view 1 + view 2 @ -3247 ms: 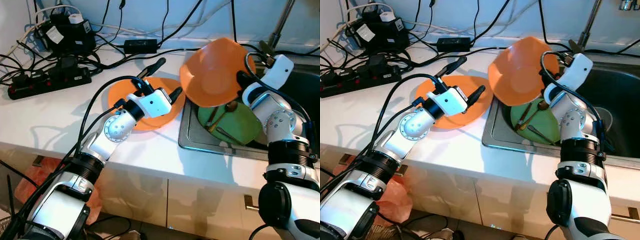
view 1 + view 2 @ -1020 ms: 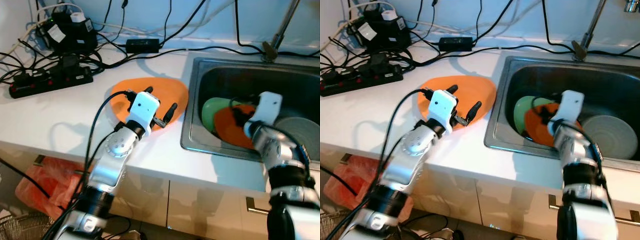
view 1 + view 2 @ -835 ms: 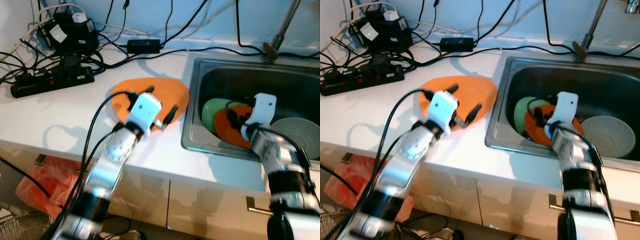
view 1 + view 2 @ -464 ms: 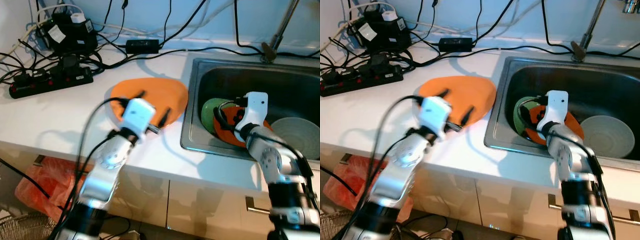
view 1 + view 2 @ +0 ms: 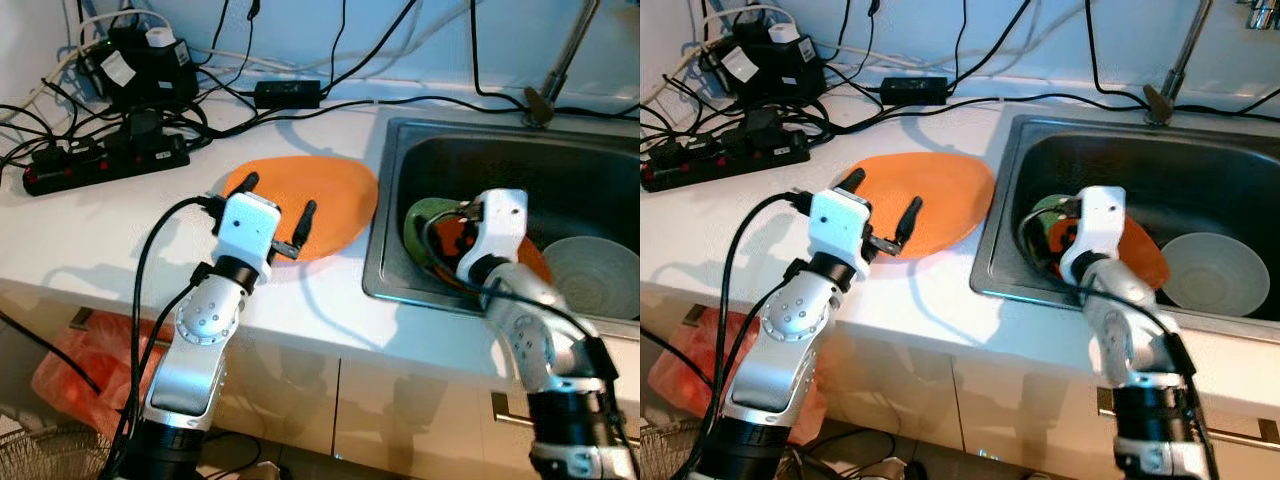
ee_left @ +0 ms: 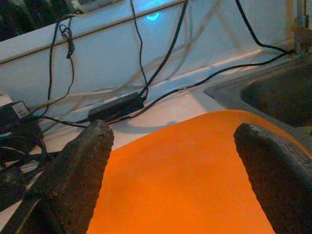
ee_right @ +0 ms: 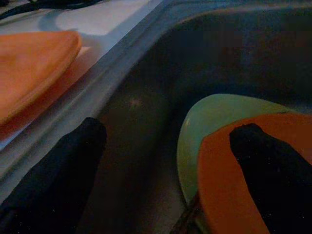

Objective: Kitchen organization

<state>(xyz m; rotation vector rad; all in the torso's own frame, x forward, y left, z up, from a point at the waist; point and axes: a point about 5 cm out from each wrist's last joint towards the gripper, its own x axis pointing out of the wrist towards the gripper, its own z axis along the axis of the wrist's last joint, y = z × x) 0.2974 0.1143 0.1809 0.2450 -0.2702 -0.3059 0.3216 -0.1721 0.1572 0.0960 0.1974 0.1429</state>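
White counter (image 5: 100, 230), left gripper (image 5: 272, 202) spread over orange plate (image 5: 330, 195), right gripper (image 7: 165, 141) spread in sink (image 5: 600, 180)

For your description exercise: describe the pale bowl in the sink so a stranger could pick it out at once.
Start at the steel sink set in the white counter. Three dishes lie in it: a green plate nearest the counter, an orange plate overlapping it, then the bowl farthest right. It alone is pale grey-white, deep and round.

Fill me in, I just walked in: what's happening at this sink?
The robot is sorting dishes. Its left gripper hovers open over an orange plate on the counter. Its right gripper, open and holding nothing, hangs over the sink, above an orange plate lying on a green plate beside a pale bowl.
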